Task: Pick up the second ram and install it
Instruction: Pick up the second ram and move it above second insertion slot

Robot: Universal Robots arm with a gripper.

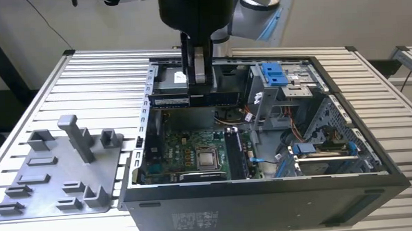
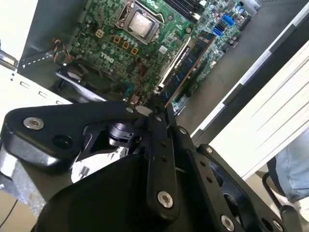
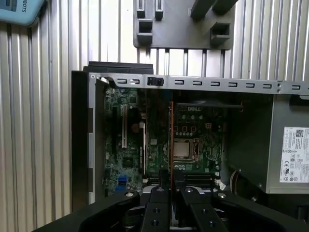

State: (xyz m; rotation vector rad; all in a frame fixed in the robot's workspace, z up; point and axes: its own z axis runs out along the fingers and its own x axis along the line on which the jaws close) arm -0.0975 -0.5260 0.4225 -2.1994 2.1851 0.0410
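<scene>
My gripper hangs over the rear part of the open computer case, shut on the second ram. The stick is a long dark board with a pale label, held level and lengthwise across the case above the motherboard. In the first wrist view the stick shows edge-on as a thin line running out from between the closed fingers, over the board beside the processor. Another memory stick stands seated in a slot next to the processor, and it also shows in the second wrist view.
The case lies on its side on a slatted metal table. A grey fixture tray with upright blocks sits at the exterior view's left of the case. The grey power-supply box, drive cages with blue clips and loose cables crowd the case.
</scene>
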